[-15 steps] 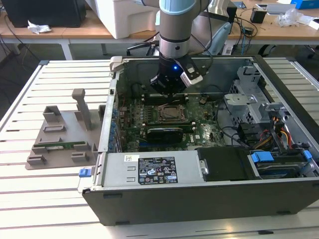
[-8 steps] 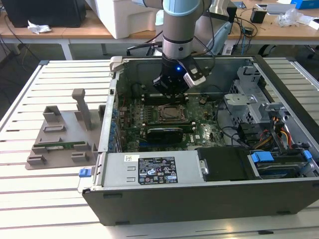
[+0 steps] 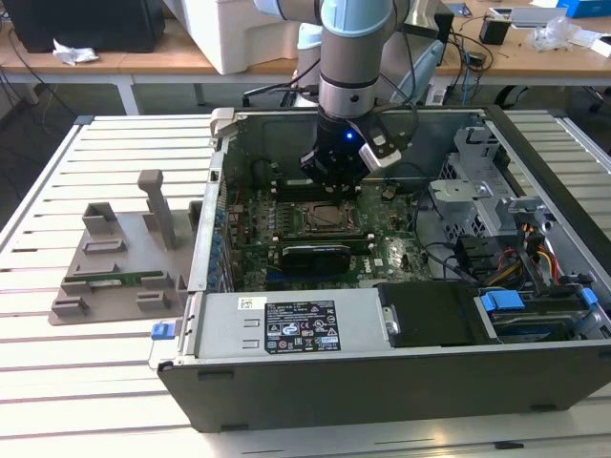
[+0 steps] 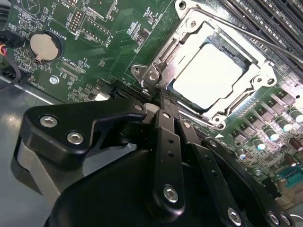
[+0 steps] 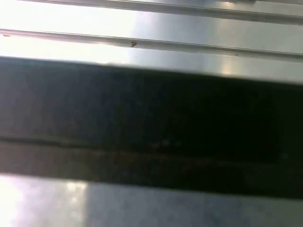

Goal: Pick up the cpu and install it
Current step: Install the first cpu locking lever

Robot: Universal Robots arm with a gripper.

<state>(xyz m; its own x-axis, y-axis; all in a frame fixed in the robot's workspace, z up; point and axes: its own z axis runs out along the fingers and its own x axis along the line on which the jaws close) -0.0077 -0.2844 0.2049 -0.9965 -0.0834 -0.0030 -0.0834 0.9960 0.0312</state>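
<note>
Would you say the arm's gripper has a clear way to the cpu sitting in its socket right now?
Probably yes. The gripper hangs inside the open computer case, just beside the cpu, whose silvery top lies bare within the socket frame. Nothing covers the plate, though the metal frame hugs its edges closely.

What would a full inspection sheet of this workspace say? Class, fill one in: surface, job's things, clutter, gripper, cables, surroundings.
Surface: slatted metal table, carrying an open computer case.
Job's things: cpu lies in the socket frame on the motherboard, seen in the second wrist view.
Clutter: grey fixture tray on the exterior view's left, holding a green memory stick.
Gripper: gripper inside the case, over the socket; fingers close together, nothing seen between them.
Cables: bundle of coloured wires at the case's right end in the exterior view.
Surroundings: wooden desks behind, with a crumpled paper.
</note>
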